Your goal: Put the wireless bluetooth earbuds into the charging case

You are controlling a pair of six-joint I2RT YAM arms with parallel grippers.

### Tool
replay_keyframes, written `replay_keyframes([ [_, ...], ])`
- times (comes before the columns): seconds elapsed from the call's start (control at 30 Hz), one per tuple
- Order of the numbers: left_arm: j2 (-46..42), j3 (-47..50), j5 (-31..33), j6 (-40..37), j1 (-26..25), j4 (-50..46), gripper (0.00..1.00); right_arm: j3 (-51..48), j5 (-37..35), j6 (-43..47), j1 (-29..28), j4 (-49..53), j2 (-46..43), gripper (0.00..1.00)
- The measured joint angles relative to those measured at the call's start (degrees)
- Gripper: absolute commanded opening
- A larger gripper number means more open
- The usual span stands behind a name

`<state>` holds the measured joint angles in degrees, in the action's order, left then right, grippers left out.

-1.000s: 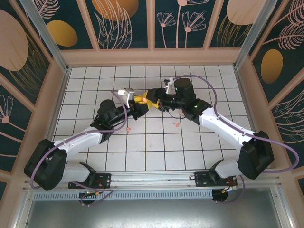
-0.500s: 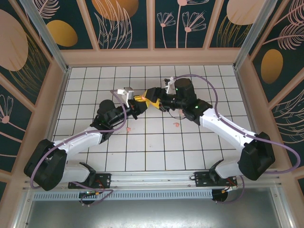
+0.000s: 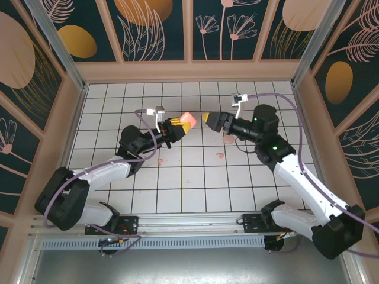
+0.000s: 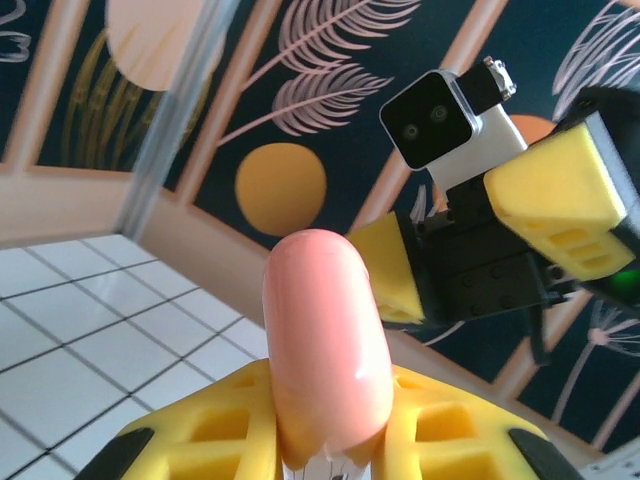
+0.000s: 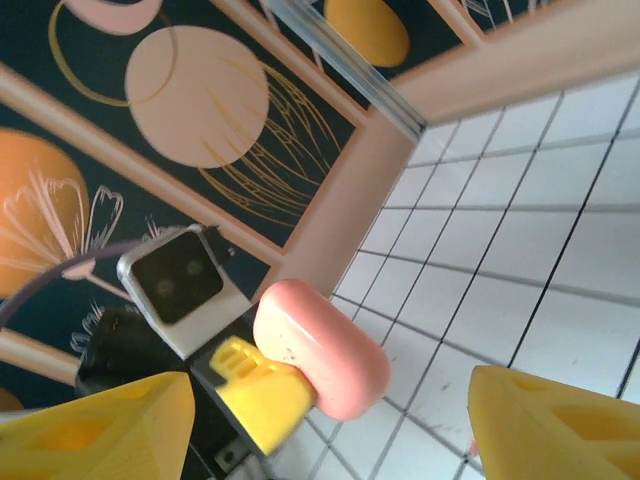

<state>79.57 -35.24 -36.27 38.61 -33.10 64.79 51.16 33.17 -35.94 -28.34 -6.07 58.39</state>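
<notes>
Left claw (image 3: 178, 125) pinches the pink charging case (image 3: 187, 122) aloft at frame centre, long axis aimed at the spread, empty right claw (image 3: 210, 118), which sits nearer the earbud (image 3: 220, 155) lying on the tiled desk (image 3: 195, 183) below it in frame.

I see a floor of white square tiles with black grid lines (image 3: 195, 189), evenly lit. Pale wooden framing (image 3: 189, 71) borders it, under dark teal wall panels painted with peach and gold leaves and discs (image 3: 219, 29). Silver metal posts (image 3: 56, 44) stand at the far corners.
</notes>
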Motion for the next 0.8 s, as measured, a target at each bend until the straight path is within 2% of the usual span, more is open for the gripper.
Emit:
replay_keyframes([
  [0.1, 1.9, -0.2, -2.6, 4.2, 0.0, 5.5, 0.16, -1.2, 3.9, 7.0, 1.0, -1.2, -2.9, 0.66],
  [0.33, 5.2, -4.3, -9.5, 12.2, 0.0, 15.2, 0.16, -0.3, 12.7, 21.8, 1.6, -1.5, -4.2, 0.65],
  [0.5, 5.3, -6.6, -12.8, 14.3, 0.0, 17.6, 0.16, 3.9, 17.2, 26.5, 1.9, -1.2, 0.0, 0.61],
  [0.8, 5.2, -7.9, -14.6, 14.4, 0.0, 17.5, 0.16, 9.1, 25.0, 28.2, 1.2, -1.0, 6.0, 0.5],
])
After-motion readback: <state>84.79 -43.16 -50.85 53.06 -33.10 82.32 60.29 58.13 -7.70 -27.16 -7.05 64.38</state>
